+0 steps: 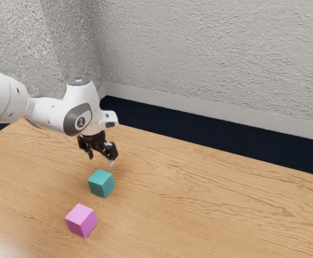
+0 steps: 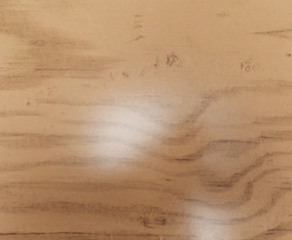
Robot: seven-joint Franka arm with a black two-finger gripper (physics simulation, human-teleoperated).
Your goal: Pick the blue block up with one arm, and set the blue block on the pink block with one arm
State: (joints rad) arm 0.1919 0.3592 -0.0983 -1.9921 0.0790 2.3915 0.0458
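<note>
Single-arm stacking scene, exterior and wrist views. The white arm (image 1: 43,113) enters from the exterior view's left and carries the black tool (image 1: 101,158) in the air just above the blue block (image 1: 101,183), apart from it and a little toward the wall (image 1: 210,48). The tool's two fingers stand a modest gap apart with nothing between them; the tool has hold of nothing. The blue block, a blue-green cube, rests flat on the wooden table (image 1: 210,199) with one corner toward the camera. The pink block (image 1: 81,220) lies on the table near the blue block, on the side nearer the camera and slightly toward the exterior view's left; the two cubes do not touch. Beyond the blue block, past the table's far edge, a strip of dark floor (image 1: 226,134) meets the textured wall. In the wrist view, bare table (image 2: 226,150) grain appears with two pale patches of glare.
</note>
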